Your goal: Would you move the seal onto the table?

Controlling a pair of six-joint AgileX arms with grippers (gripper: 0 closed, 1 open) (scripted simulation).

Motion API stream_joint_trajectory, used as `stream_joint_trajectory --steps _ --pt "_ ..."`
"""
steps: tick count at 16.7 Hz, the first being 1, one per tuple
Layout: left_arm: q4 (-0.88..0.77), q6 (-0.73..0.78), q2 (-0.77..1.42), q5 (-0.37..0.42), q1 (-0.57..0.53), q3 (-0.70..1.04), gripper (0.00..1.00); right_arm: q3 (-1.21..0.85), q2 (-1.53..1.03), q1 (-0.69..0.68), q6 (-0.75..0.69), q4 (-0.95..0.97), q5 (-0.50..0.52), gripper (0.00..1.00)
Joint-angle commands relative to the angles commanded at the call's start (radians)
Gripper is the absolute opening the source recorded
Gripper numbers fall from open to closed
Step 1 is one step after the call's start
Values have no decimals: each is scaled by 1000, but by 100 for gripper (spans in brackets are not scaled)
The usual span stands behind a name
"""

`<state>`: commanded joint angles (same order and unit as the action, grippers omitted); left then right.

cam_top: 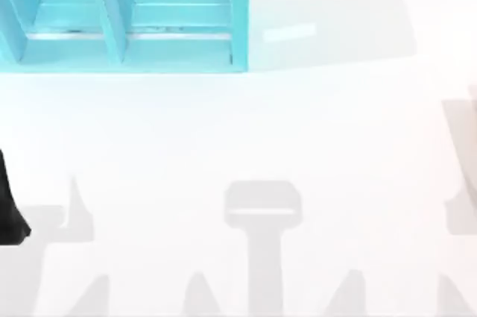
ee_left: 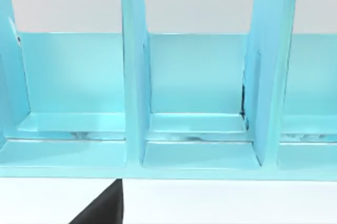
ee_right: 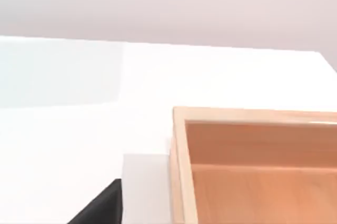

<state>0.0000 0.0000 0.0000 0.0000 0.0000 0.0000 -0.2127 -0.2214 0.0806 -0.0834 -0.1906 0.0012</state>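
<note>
Left wrist view: left gripper [ee_left: 100, 208], finger state indiscernible, faces the turquoise shelf unit [ee_left: 134, 76] ahead; probably still searching for the seal.

A turquoise shelf unit [cam_top: 123, 15] is standing at the far left of what I am looking down on, its upright dividers [ee_left: 134, 71] splitting it into open compartments. A light wooden box [ee_right: 253, 166] is sitting open-topped nearby.
</note>
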Motion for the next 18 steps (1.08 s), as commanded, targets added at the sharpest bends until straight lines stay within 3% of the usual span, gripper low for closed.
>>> stream_joint_trajectory --steps 11,18 --pt "0 0 0 0 0 0 100 -759 -1011 292 -283 -731 -4 100" --pt "0 0 0 0 0 0 100 -1096 -1410 417 -407 -1024 -2 100"
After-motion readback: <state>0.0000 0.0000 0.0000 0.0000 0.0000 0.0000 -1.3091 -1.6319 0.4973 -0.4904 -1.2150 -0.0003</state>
